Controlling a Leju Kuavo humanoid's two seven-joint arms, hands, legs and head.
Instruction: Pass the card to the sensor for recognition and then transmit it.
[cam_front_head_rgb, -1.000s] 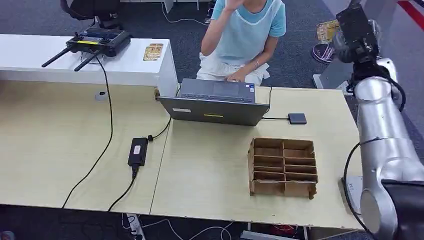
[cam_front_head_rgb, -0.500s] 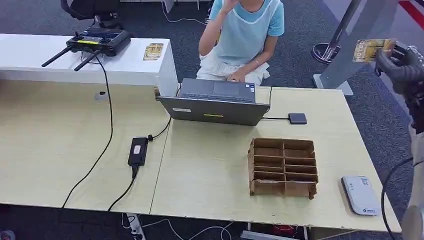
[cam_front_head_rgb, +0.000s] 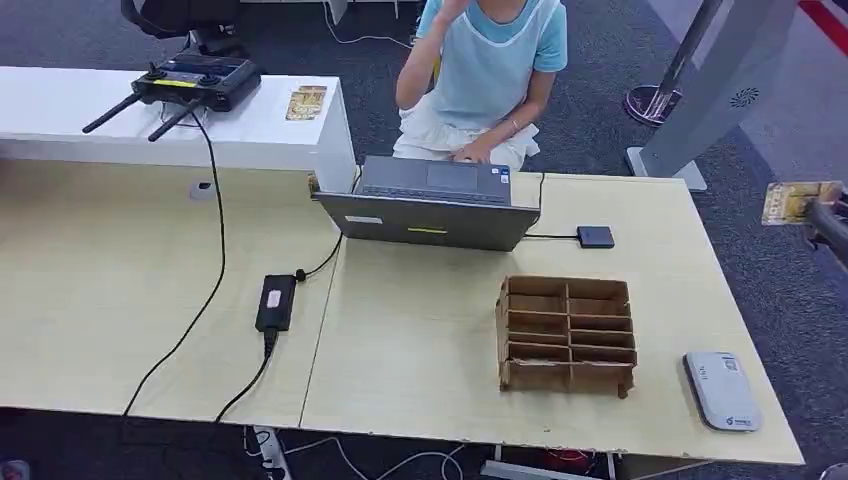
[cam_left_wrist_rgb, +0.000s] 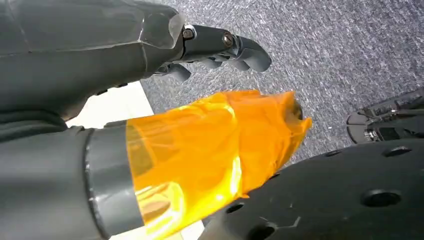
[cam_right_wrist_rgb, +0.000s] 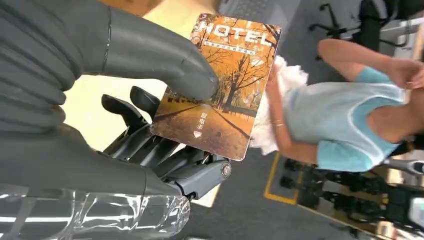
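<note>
Right hand (cam_front_head_rgb: 828, 222) has dropped since half a second ago — it was up at the 2 o'clock corner of the head view, now sits at the 3 o'clock edge, just off the table's (cam_front_head_rgb: 420, 340) far right side. The card (cam_front_head_rgb: 797, 201) came down with it, still pinched between thumb and fingers; the right wrist view shows the thumb (cam_right_wrist_rgb: 150, 55) pressed on the card's face, darker fingers behind it.

Card reader (cam_front_head_rgb: 722, 389) lies at 5 o'clock on the table corner, past the cardboard divider box (cam_front_head_rgb: 566, 334). Card is above and well apart from it.

Reading: the arm is on its way down to the reader; recognition step not yet done.

Left hand (cam_left_wrist_rgb: 150, 65) hangs over carpet, fingers curled in, nothing in them.

Person (cam_front_head_rgb: 490, 70) sits at 12 o'clock behind the laptop (cam_front_head_rgb: 430, 205).
</note>
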